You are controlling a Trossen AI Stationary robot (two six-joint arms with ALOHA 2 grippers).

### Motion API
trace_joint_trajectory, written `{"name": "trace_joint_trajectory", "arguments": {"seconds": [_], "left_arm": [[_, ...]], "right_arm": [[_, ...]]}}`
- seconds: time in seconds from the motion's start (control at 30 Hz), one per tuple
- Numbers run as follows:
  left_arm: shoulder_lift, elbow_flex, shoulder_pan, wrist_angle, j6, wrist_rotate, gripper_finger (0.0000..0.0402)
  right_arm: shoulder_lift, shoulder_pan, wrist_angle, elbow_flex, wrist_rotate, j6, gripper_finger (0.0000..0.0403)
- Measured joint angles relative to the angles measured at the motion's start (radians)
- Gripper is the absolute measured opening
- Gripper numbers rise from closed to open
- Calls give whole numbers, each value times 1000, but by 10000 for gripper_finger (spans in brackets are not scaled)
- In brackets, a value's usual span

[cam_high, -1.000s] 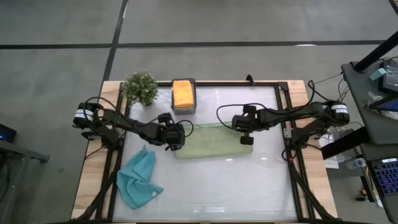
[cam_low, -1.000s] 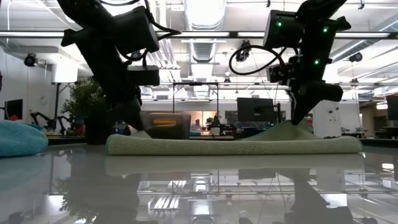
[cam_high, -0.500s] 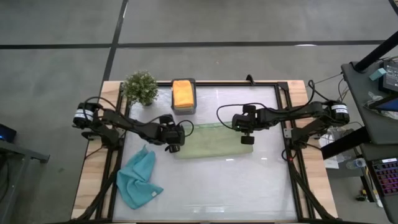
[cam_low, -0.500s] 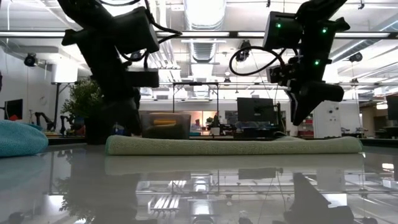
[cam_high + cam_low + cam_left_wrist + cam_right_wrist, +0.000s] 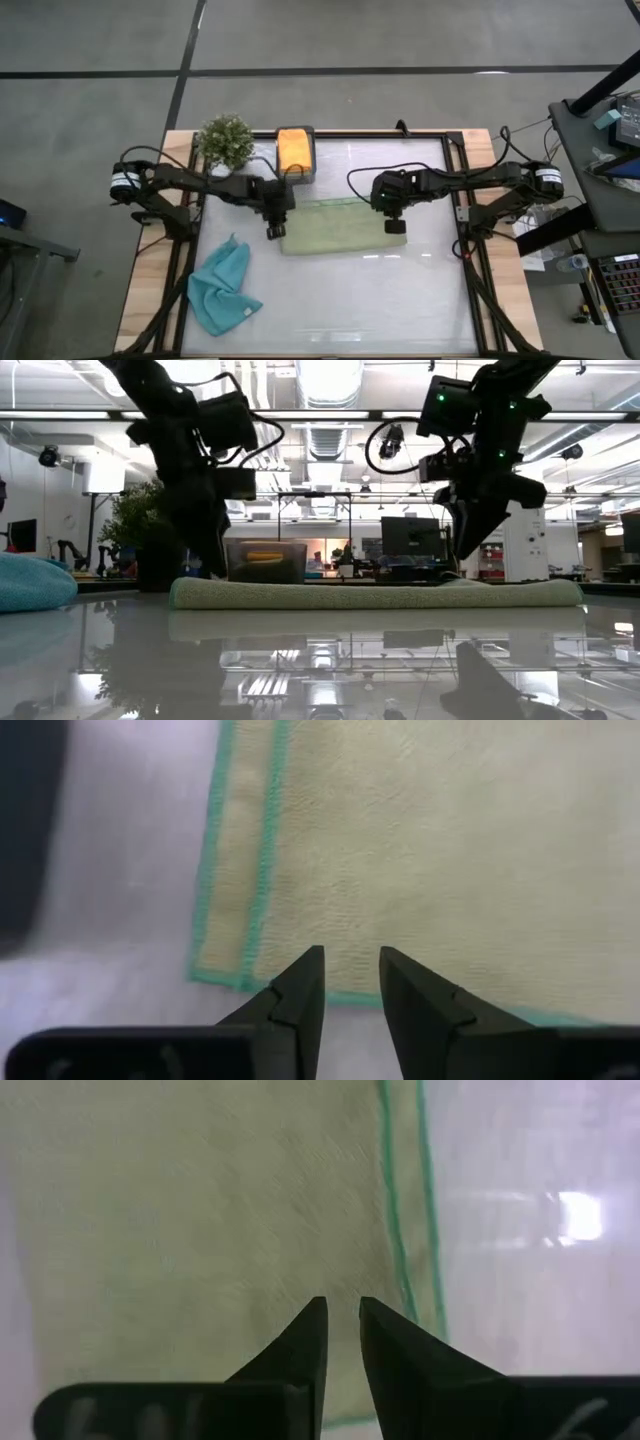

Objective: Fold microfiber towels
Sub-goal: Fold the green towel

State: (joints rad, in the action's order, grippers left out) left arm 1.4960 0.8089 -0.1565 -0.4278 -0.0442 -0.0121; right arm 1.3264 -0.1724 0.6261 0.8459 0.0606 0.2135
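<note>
Left claw (image 5: 276, 231) hangs over the left end of the green towel (image 5: 335, 227), its fingers (image 5: 300, 985) parted by a narrow gap and gripping nothing. Right claw (image 5: 395, 226) hovers over the towel's right end, fingers (image 5: 310, 1335) a slit apart, also empty. The towel lies folded flat and long in the middle of the table (image 5: 350, 290), clear of both claws in the low view. Just behind its left end sits the grey box (image 5: 295, 170) with the orange towel (image 5: 293, 148) in it, and the potted plant (image 5: 225, 140) stands beside that. A blue towel (image 5: 222, 285) lies crumpled near the table's front left corner.
</note>
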Motion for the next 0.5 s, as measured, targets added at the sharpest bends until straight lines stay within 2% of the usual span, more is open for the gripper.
{"name": "trace_joint_trajectory", "arguments": {"seconds": [0.07, 0.17, 0.27, 0.4, 0.5], "left_arm": [[-12, -3, -33, -1, 15, -59, 84], [-24, -14, -46, -3, 115, -58, 84], [-27, -13, -53, 6, 138, -57, 84], [-27, -6, -64, 12, 169, -53, 84], [-27, -11, -74, 24, 179, -57, 96]], "right_arm": [[-11, -17, -39, -8, -36, 14, 57], [-38, -52, -86, -42, -44, 41, 57], [-77, -104, -140, -82, -44, 30, 60], [-127, -185, -172, -124, -93, -19, 84], [-148, -233, -292, -169, -179, -80, 111]]}}
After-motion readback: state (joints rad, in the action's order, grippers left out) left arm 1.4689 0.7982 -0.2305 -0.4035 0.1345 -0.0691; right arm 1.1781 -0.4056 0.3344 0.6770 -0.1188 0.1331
